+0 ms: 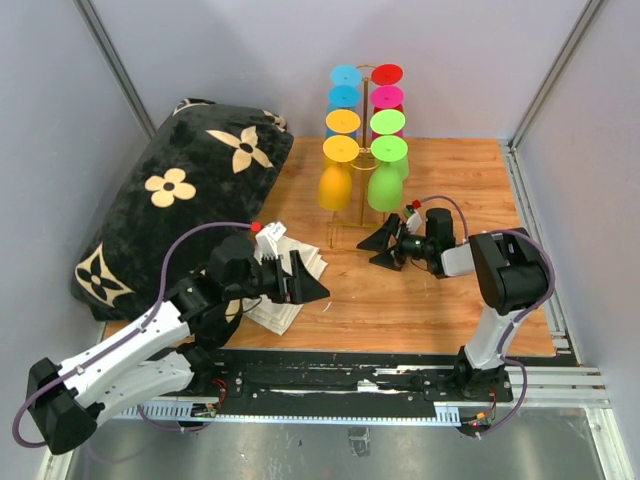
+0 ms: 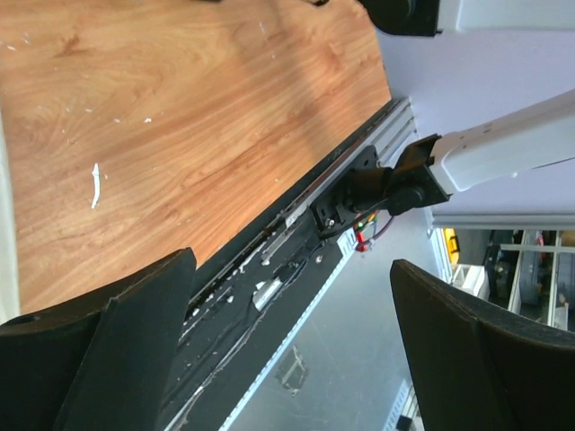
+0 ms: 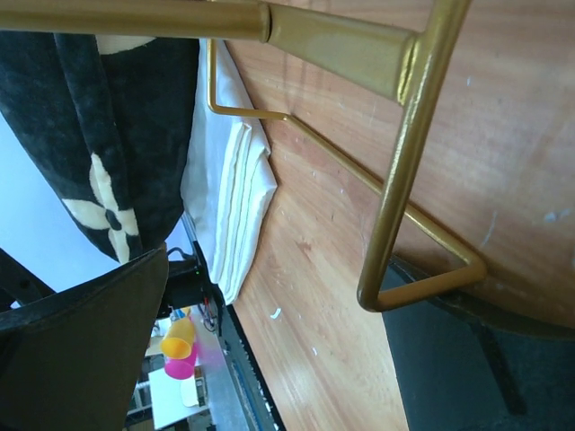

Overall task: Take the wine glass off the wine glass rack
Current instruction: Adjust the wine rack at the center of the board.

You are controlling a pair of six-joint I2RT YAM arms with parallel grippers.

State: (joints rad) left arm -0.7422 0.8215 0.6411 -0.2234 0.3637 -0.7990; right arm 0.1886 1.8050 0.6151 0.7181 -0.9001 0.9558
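My right gripper (image 1: 386,241) lay low on the wooden table (image 1: 440,300) at the foot of the wine glass rack (image 1: 361,222). Its jaws were spread wide and had hold of nothing. In the right wrist view a corner of the rack's gold wire base (image 3: 395,180) sat between my two dark fingers (image 3: 81,350); I could not tell whether it touched either one.

The rack stood upright at the back of the table. Coloured wine glasses hung bowl-down along both sides of its pole. The yellow glass (image 1: 335,186) and the green glass (image 1: 384,188) were the lowest and nearest.

My left gripper (image 1: 310,287) hung well apart from the rack, also wide open and empty, just beside a folded white cloth (image 1: 290,310). Behind it lay a black cushion (image 1: 180,215) printed with cream flower motifs; I could read no writing on it.
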